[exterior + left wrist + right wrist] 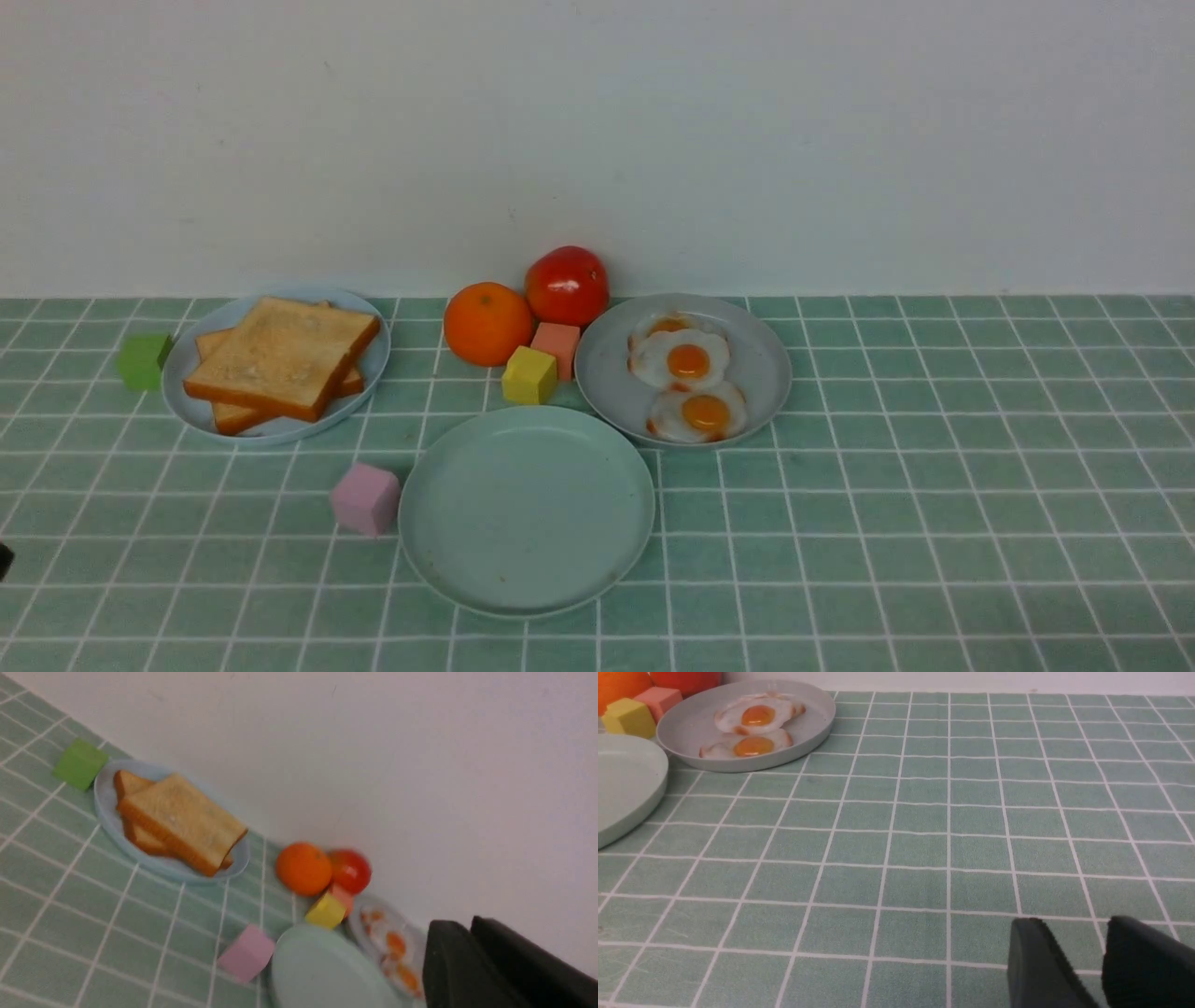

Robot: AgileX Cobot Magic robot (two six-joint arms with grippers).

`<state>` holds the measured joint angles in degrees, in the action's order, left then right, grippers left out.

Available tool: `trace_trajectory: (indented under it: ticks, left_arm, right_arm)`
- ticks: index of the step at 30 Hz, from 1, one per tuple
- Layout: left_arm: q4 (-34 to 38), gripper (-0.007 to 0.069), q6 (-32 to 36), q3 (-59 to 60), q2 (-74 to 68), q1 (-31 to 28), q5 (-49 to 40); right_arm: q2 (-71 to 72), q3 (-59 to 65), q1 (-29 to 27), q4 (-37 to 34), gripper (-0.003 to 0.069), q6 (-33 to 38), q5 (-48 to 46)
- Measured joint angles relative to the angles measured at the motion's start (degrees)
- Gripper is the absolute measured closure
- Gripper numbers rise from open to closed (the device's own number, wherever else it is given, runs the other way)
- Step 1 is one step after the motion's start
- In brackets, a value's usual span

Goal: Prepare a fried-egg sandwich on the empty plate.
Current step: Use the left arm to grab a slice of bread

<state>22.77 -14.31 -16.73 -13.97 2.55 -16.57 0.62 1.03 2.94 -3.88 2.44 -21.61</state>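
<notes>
toast is stacked askew, so we risk dragging both slices; left fingers sit together, empty, right fingers stand apart.

The left hand shows two thick, matte black fingers, wedge-shaped with rounded tips and plain, smooth faces. The right hand has fingers of the same black material and blunt shape. One carries fine ribbing along its inner edge (too blurred to make out further).
</notes>
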Motion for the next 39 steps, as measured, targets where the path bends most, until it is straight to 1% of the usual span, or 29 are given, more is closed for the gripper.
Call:
trace_trajectory:
  ticks: [1,2,4,5,7,8,10,13,14,16,17,18,19,21,23,24,25,26,27,28,29,30,31,32,34,35,36,39]
  left_arm:
    - [-1.3,0.0638,2.0,-4.0,-4.7,0.1,-6.1]
    - [-1.5,0.0638,2.4,-4.7,-5.5,0.1,-6.9]
    - [-4.1,0.0638,7.1,-12.4,-14.7,2.2,-15.9]
    - [-4.3,0.0638,7.4,-12.9,-15.3,2.5,-16.4]
    - [-6.4,0.0638,9.1,-19.0,-22.1,6.5,-21.2]
    - [-7.7,0.0638,9.4,-21.9,-25.2,8.5,-23.2]
    - [-10.0,0.0638,9.4,-26.5,-30.6,10.9,-26.2]
    - [-13.0,0.0638,9.4,-31.6,-38.5,11.9,-27.4]
    - [-13.1,0.0638,9.4,-31.9,-39.0,11.9,-27.4]
    - [-15.4,0.0638,9.4,-35.0,-46.1,11.9,-25.9]
    - [-15.6,0.0638,9.4,-35.2,-46.6,11.9,-25.9]
    - [-16.8,0.0638,9.4,-36.8,-50.2,11.9,-25.1]
    - [-17.9,0.0638,9.4,-38.1,-52.7,11.9,-25.0]
    - [-20.4,0.0638,9.3,-40.9,-58.2,11.9,-24.7]
    - [-22.2,0.0638,9.3,-43.5,-63.2,11.8,-24.9]
    - [-22.4,0.0638,9.3,-43.8,-63.7,11.8,-24.9]
    - [-22.8,0.0638,9.3,-46.5,-68.2,11.1,-25.1]
    - [-22.8,0.0638,9.3,-47.1,-69.2,11.0,-25.1]
    - [-22.8,0.0638,9.3,-48.1,-70.6,10.5,-25.1]
    - [-22.8,0.0638,9.1,-51.3,-74.9,9.2,-24.5]
    - [-22.8,0.0638,9.1,-51.7,-75.3,8.8,-24.3]
    - [-23.8,0.0638,9.1,-55.1,-79.4,7.5,-23.0]
    - [-23.8,0.0638,9.1,-55.1,-79.4,7.4,-23.0]
    - [-25.6,0.0638,9.1,-58.5,-83.2,6.5,-21.7]
    - [-27.2,0.0638,9.1,-60.6,-85.5,6.2,-20.9]
    - [-29.2,0.0636,9.1,-63.0,-88.5,6.1,-20.1]
    - [-29.3,0.0634,9.1,-63.3,-88.8,6.1,-19.9]
    - [-31.9,0.0566,9.9,-67.2,-94.6,6.1,-17.7]
  right_arm:
    - [0.0,0.0,0.0,0.0,0.0419,0.0,0.0]
    - [0.0,0.0,0.0,0.0,0.0419,0.0,0.0]
    - [0.0,0.0,0.0,0.3,0.0419,0.0,0.0]
    - [0.0,0.0,0.0,0.4,0.0419,0.0,0.0]
    - [0.0,0.0,0.0,0.0,0.0419,-0.5,0.9]
    - [0.0,0.2,0.0,-1.4,0.0419,-1.9,1.8]
    - [0.0,0.4,0.0,-6.5,0.0419,-5.6,4.0]
    - [0.0,0.4,0.0,-14.9,0.0419,-10.2,9.0]
    - [0.0,0.4,0.0,-15.3,0.0419,-10.4,9.8]
    - [0.0,0.4,0.0,-20.7,0.0419,-12.3,14.3]
    - [0.0,0.4,0.0,-21.0,0.0419,-12.3,14.6]
    - [0.0,0.3,0.0,-23.4,0.0421,-12.8,16.1]
    - [0.0,-0.3,0.0,-24.6,0.0429,-12.9,15.5]
    - [-0.8,-5.4,0.0,-25.4,0.0481,-12.2,8.2]
    - [-3.5,-12.1,0.0,-24.8,0.0542,-8.9,0.2]
    - [-4.0,-13.0,0.0,-24.5,0.0557,-8.5,-1.7]
    - [-8.4,-21.1,0.0,-23.1,0.0613,-3.7,-10.0]
    - [-9.0,-22.1,0.0,-23.0,0.0626,-3.1,-12.1]
    - [-11.3,-25.8,0.0,-22.3,0.0644,-0.9,-15.3]
    - [-16.8,-33.8,0.0,-21.6,0.0669,3.1,-24.3]
    - [-17.4,-34.6,0.0,-21.4,0.0669,3.4,-25.2]
    - [-22.5,-41.4,0.0,-20.9,0.067,6.1,-32.5]
    - [-22.5,-41.4,0.1,-20.8,0.067,6.3,-32.5]
    - [-26.7,-46.6,0.7,-20.4,0.0666,8.1,-37.2]
    - [-29.0,-49.0,1.4,-20.4,0.0662,8.5,-38.8]
    - [-31.3,-51.1,2.5,-20.4,0.0657,9.0,-39.4]
    - [-31.5,-51.3,2.6,-20.4,0.0657,9.0,-39.4]
    - [-34.1,-52.4,3.8,-20.5,0.0655,9.4,-39.3]
